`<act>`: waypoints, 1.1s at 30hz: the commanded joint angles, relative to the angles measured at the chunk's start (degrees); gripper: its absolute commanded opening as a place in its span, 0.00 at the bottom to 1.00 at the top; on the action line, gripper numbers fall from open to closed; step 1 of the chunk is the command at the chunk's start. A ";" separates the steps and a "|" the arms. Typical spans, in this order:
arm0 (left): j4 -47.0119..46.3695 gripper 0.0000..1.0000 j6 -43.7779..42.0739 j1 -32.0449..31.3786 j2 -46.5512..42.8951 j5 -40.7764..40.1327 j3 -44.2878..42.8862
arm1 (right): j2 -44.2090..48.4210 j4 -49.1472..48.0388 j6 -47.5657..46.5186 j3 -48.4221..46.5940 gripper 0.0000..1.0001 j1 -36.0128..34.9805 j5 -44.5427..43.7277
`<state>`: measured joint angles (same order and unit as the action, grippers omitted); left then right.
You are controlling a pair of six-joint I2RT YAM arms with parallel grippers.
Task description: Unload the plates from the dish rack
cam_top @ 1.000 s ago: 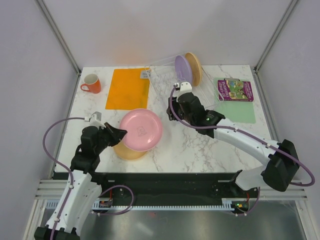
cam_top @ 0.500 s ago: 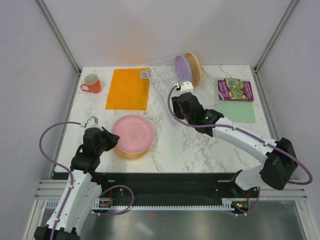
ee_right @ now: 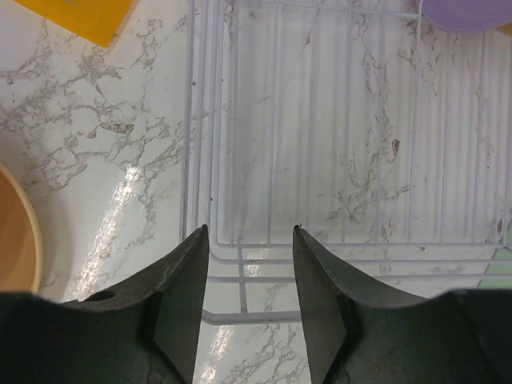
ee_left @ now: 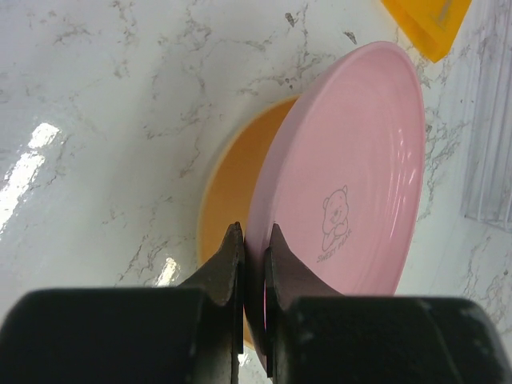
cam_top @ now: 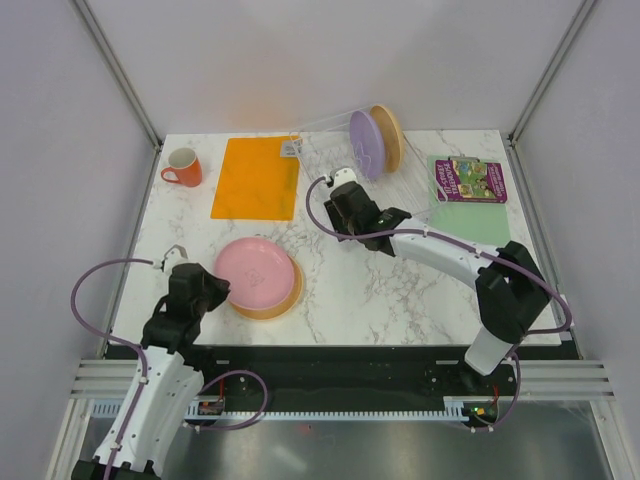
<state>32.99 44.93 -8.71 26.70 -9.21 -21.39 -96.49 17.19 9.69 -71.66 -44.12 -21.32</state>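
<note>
My left gripper (cam_top: 216,290) is shut on the left rim of the pink plate (cam_top: 252,275), which lies on the yellow-orange plate (cam_top: 285,297) on the table's near left. The left wrist view shows the jaws pinching the pink plate (ee_left: 352,176) over the yellow-orange plate (ee_left: 232,176). The purple plate (cam_top: 364,144) and the tan-orange plate (cam_top: 388,136) stand upright at the far end of the clear dish rack (cam_top: 320,160). My right gripper (cam_top: 338,180) is open and empty over the rack's near left part; its wrist view shows the wire grid (ee_right: 320,144) and the purple plate's edge (ee_right: 468,12).
An orange mat (cam_top: 256,177) lies at the back left, with an orange mug (cam_top: 183,167) beside it. A green mat (cam_top: 480,215) with a purple booklet (cam_top: 470,180) lies at the back right.
My left gripper has lowered the pink plate from a tilted hold until it lies on the yellow-orange plate. My right gripper has come down over the rack.
</note>
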 commanded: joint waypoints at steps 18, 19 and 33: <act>0.76 0.29 5.52 0.18 1.95 -3.09 -1.11 | -10.12 -2.25 -2.48 -11.57 0.47 0.00 5.07; 0.76 0.52 5.52 0.18 1.95 -3.27 -1.11 | -11.34 -2.16 -2.75 -12.88 0.42 0.08 4.54; 0.49 1.00 3.76 0.18 5.29 -3.36 -3.22 | -21.72 -0.05 -2.75 -25.98 0.00 0.87 4.71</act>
<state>34.98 49.10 -8.71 31.20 -11.68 -22.02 -115.50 20.73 9.41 -92.88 -44.03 -18.13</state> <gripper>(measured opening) 0.994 0.020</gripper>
